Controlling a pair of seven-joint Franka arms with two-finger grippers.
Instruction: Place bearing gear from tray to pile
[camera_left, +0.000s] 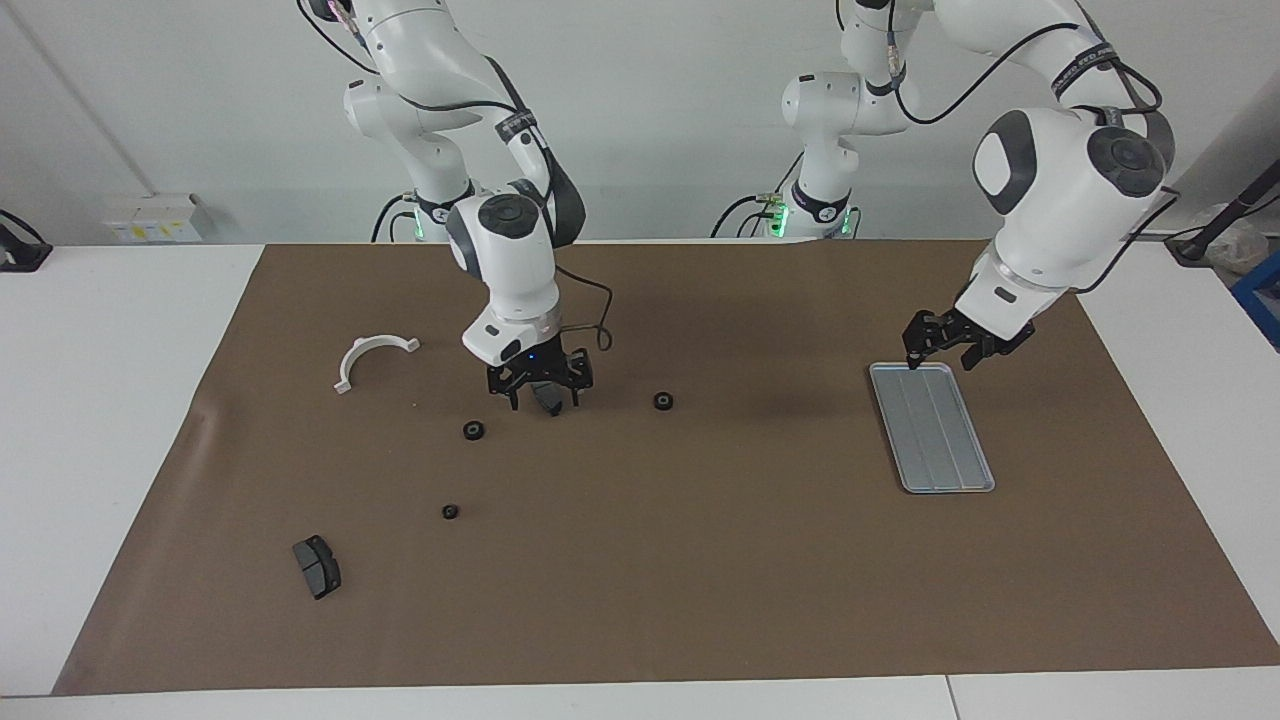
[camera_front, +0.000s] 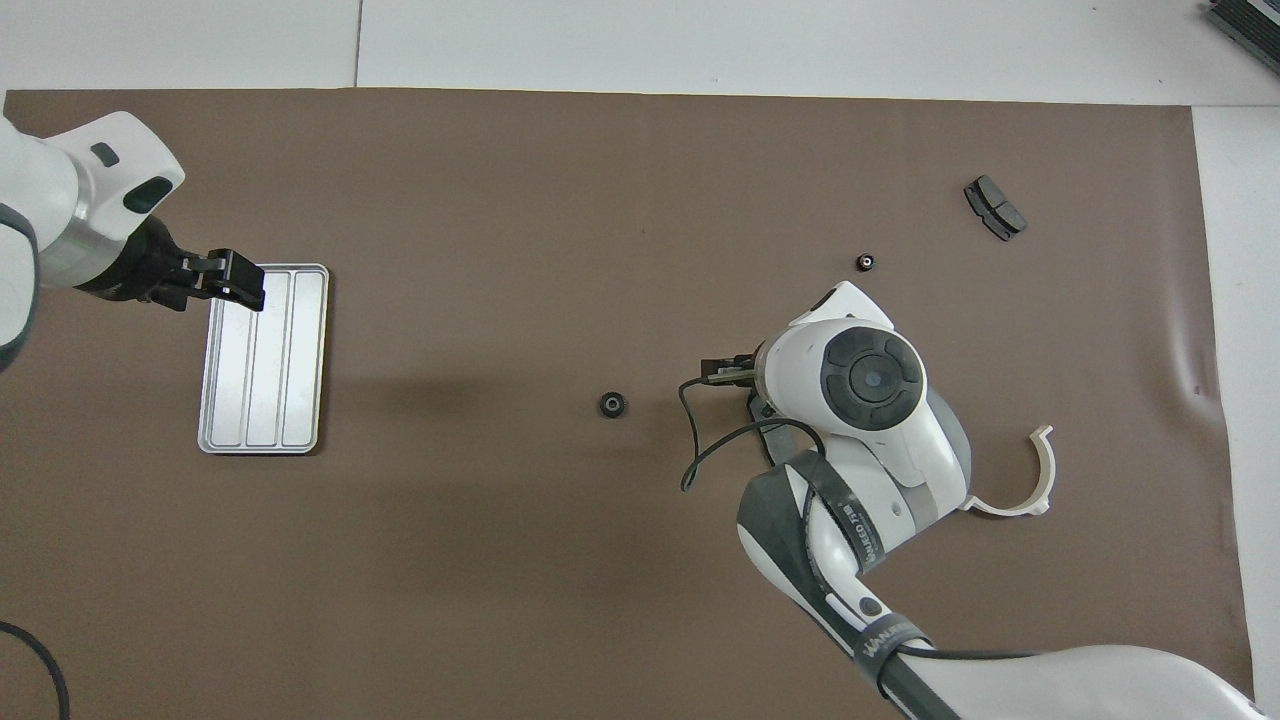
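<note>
With three gears (camera_left: 662, 401) out among the pile, we hold our left gripper (camera_left: 941, 349) wide over the bare tray (camera_left: 958, 470); our right gripper (camera_left: 541, 385) hangs open above a pad (camera_left: 548, 398).

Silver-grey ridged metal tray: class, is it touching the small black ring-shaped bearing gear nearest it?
Apart. The overhead view shows bare brown mat between the silver-grey metal tray and the small black bearing gear.
</note>
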